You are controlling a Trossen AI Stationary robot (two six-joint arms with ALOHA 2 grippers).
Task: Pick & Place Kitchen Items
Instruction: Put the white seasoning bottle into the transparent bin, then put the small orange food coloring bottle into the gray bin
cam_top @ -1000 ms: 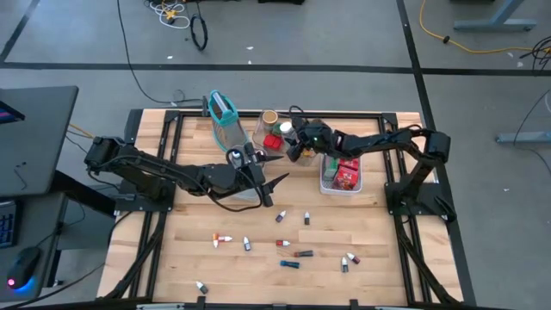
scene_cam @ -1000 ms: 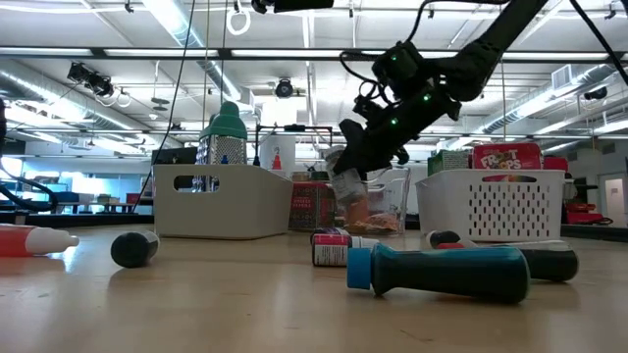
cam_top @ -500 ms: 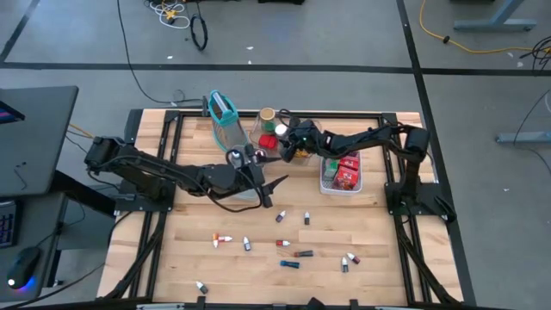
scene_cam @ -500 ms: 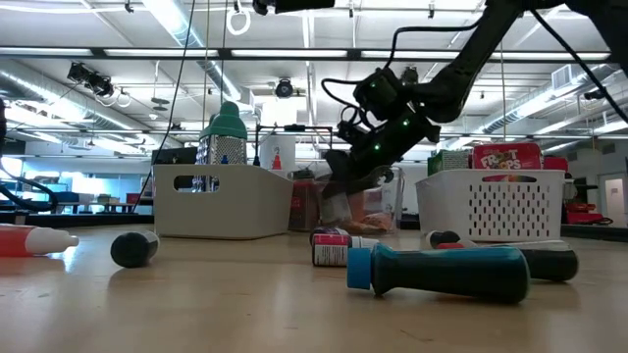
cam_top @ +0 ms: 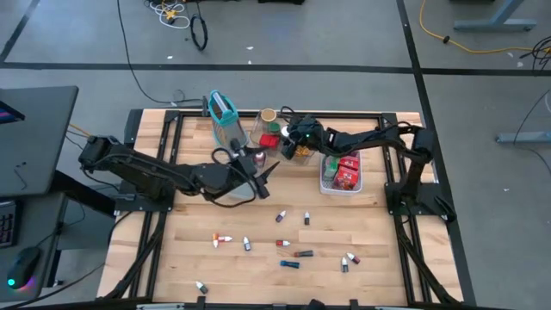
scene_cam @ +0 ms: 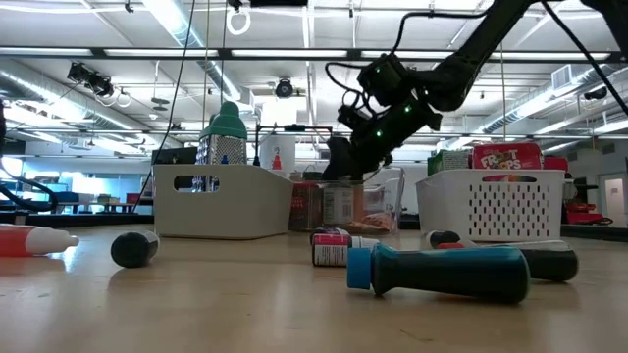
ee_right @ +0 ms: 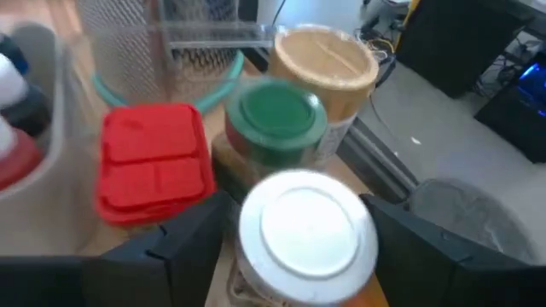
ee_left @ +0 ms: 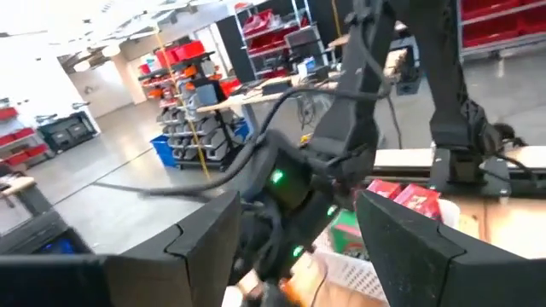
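Crowding white-lidded jar (ee_right: 305, 226): green-capped jar (ee_right: 275, 117), red lid (ee_right: 156, 161), tan-lidded jar (ee_right: 325, 60)

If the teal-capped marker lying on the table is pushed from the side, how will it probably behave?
The teal-capped marker lies on its side and looks round, so it would probably roll. It looks stiff and likely light, so a push would shift it easily across the bare table.

Wooden table (cam_top: 172, 258) with scattered vials (cam_top: 293, 251), white basket (cam_top: 341, 186).
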